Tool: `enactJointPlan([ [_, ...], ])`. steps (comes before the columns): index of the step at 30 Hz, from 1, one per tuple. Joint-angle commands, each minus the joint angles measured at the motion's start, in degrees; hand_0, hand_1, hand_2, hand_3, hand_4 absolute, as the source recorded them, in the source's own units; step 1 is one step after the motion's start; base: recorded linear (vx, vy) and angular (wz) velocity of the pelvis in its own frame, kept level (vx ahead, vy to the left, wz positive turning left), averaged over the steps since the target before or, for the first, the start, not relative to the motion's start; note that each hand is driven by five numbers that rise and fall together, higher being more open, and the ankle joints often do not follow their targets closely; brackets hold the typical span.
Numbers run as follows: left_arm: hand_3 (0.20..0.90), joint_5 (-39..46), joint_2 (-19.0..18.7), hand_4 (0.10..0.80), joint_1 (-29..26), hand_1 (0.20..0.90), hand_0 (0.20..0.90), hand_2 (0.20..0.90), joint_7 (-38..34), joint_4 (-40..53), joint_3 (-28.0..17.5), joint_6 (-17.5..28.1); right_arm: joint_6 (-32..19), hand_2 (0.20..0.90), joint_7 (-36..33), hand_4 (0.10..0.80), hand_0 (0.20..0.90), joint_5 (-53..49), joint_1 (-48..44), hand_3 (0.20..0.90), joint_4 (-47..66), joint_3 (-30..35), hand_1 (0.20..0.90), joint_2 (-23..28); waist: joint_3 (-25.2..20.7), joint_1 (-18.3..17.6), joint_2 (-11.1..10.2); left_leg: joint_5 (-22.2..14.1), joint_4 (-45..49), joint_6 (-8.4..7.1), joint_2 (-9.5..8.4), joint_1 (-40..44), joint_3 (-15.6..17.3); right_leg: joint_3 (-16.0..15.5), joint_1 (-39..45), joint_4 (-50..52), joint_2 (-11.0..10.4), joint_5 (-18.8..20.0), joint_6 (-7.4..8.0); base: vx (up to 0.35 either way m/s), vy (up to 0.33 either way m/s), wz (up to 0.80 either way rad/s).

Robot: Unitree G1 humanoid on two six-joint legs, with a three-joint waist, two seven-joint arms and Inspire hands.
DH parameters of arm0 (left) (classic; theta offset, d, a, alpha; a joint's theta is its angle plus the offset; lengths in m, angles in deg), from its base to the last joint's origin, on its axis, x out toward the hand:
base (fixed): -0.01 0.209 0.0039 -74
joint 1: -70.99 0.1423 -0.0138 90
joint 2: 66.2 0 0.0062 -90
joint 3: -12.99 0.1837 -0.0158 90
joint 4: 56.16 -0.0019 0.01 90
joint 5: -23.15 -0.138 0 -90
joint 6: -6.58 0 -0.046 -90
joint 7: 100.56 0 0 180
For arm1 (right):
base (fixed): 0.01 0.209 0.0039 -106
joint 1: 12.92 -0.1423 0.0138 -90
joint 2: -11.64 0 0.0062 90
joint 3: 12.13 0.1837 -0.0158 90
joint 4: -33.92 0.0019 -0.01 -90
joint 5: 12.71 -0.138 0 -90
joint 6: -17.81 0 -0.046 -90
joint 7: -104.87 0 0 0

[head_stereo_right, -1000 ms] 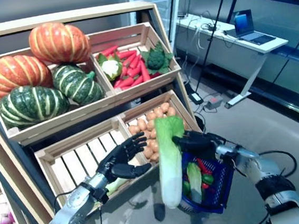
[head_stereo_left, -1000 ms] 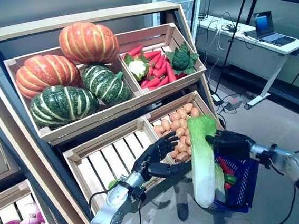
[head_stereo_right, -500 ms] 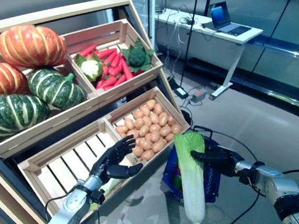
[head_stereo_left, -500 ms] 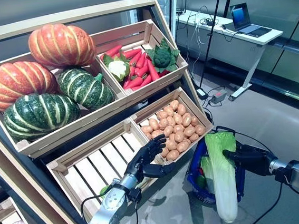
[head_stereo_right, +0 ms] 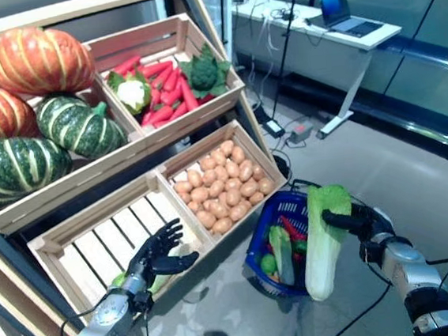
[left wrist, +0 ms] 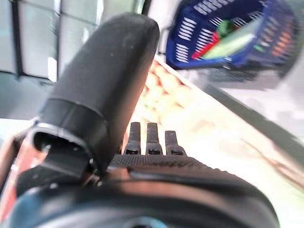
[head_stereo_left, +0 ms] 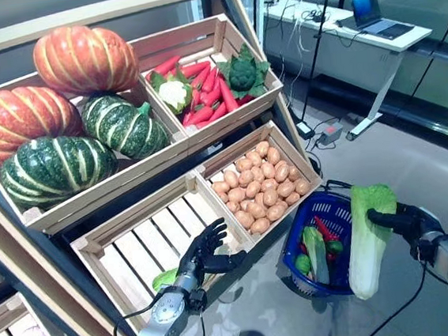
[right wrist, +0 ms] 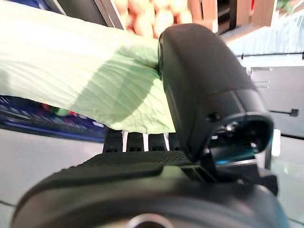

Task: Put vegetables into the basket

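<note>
My right hand [head_stereo_left: 400, 219] is shut on a long pale green napa cabbage [head_stereo_left: 367, 237], which hangs upright beside the right rim of the blue basket [head_stereo_left: 294, 237]; the cabbage also shows against the hand in the right wrist view [right wrist: 85, 85]. The basket stands on the floor in front of the stand and holds a green leafy vegetable [head_stereo_left: 315, 252], a red pepper [head_stereo_left: 325, 230] and small green pieces. My left hand [head_stereo_left: 204, 251] is open, fingers spread, over the front edge of the lower left wooden crate [head_stereo_left: 144, 247]. The left wrist view shows its thumb [left wrist: 102, 80] and the basket [left wrist: 223, 33] beyond.
The wooden vegetable stand [head_stereo_left: 125, 130] fills the left side, with slanted crates on two levels. A white desk [head_stereo_left: 354, 32] with a laptop stands at the back right. Cables and a power strip [head_stereo_left: 328, 134] lie on the floor behind the basket.
The camera has shifted. My right hand has carried the cabbage from in front of the basket to its right side. My left hand has dropped back toward the lower left crate's edge.
</note>
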Motion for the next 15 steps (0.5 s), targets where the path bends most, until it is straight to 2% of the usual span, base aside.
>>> enactJointPlan([
  [1,0.9,0.5,-1.8,0.8,-8.3,0.9,0.9,0.9,-2.1,3.3,0.8,8.5,-11.3,0.3,-7.6,0.4,0.3,0.1,-21.0,0.3,-4.7,2.2,0.3,7.0,5.6,3.7,0.3,-5.3,10.8,0.1,0.31,-6.7,-2.7,-5.1,-6.3,11.6,-1.4,-3.0,-5.05,-0.448,0.039,0.2],
  [4,0.9,1.3,-2.3,0.8,-10.4,0.9,0.9,0.9,-3.4,4.8,0.7,12.2,-12.9,0.3,-11.3,0.4,0.3,0.3,-27.2,0.3,-8.2,0.5,0.3,9.3,10.3,4.1,2.0,-7.2,19.2,-0.26,0.25,-13.1,-3.1,-6.0,-11.4,18.4,-2.7,-5.2,-6.26,-0.251,0.045,0.25],
  [6,0.9,0.6,-3.0,0.8,-10.9,0.9,0.9,0.9,-5.3,7.5,0.6,14.1,-14.4,0.3,-15.7,0.4,0.3,1.1,-31.0,0.3,-10.0,-0.5,0.3,10.0,13.3,4.6,3.0,-9.7,27.1,0.47,-0.2,-19.1,-3.3,-5.7,-17.5,27.5,-4.0,-7.8,-7.42,-0.231,0.064,0.04],
  [7,0.9,-1.1,-3.6,0.8,-11.2,0.9,0.9,0.9,-7.0,8.9,0.7,15.4,-14.6,0.3,-19.1,0.4,0.3,2.0,-32.7,0.3,-10.4,-1.0,0.3,10.2,14.8,4.9,3.5,-12.8,32.0,0.84,-0.55,-22.3,-3.9,-5.0,-21.1,33.9,-5.0,-10.7,-7.55,-0.102,0.039,0.02],
  [9,0.9,-1.6,-3.8,0.8,-11.4,0.9,0.9,0.9,-8.0,9.7,0.7,16.2,-14.2,0.3,-20.9,0.4,0.3,2.3,-33.6,0.3,-10.6,-1.1,0.3,10.6,15.6,5.1,3.7,-14.5,35.9,1.42,-1.21,-25.0,-4.3,-4.5,-24.0,38.6,-6.0,-12.4,-7.93,-0.075,0.025,0.19],
  [12,0.9,-2.3,-4.5,0.8,-12.3,0.9,0.9,0.9,-10.1,10.8,0.7,19.3,-14.5,0.3,-22.1,0.4,0.3,1.6,-35.6,0.3,-11.8,-0.7,0.3,11.1,18.2,5.3,4.4,-17.6,44.6,2.87,-2.09,-31.7,-4.6,-3.8,-30.6,48.3,-8.6,-15.0,-8.44,-0.137,0.013,0.29],
  [15,0.9,-0.9,-4.7,0.8,-13.0,0.9,0.9,0.9,-11.2,11.6,-0.1,20.3,-12.8,0.3,-21.4,0.4,0.3,3.2,-37.4,0.3,-12.6,-2.1,0.3,11.3,19.6,5.1,5.2,-19.9,50.5,3.47,-1.97,-35.8,-3.8,-2.8,-35.2,53.9,-9.5,-16.7,-8.93,-0.104,0.005,0.16],
])
